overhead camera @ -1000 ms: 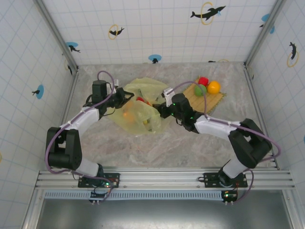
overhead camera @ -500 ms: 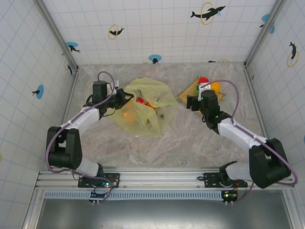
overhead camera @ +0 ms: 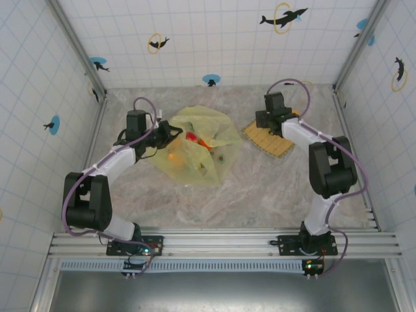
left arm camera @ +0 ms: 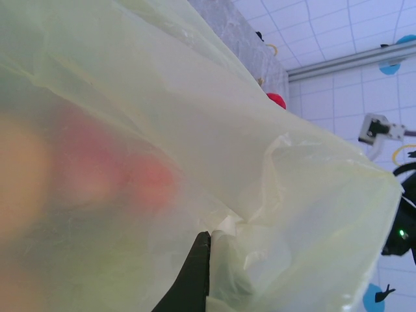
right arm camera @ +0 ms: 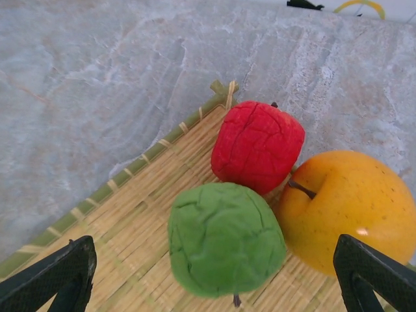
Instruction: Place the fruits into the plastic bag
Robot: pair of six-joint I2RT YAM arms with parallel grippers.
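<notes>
1. The right hand [right arm camera: 213, 247] hangs released over the mat [right arm camera: 130, 214]. Its fingers are spread wide, and the green fruit [right arm camera: 224, 237] sits between them, not gripped.
2. The green fruit touches both the red fruit [right arm camera: 257, 146] and the orange fruit [right arm camera: 348, 208] in one tight cluster. A finger coming down on the right would likely land on the orange fruit rather than beside the green one. That could shove it off the mat onto the tabletop [right arm camera: 97, 84], where it would roll.
3. All three are rounded, so an off-centre pinch could squirt the green fruit out sideways.
4. The left hand [overhead camera: 166, 134] appears clenched on the rim of the bag [overhead camera: 218, 133], holding the mouth up. Other fruits [overhead camera: 174, 156] lie inside. The bag sits well apart from the mat, to its left.
5. The thin film could slip from that grip and the mouth would sag. A fruit let go above it would then land on plastic and roll away.
6. Film veils the left wrist view, so it gives little check on the opening.
</notes>
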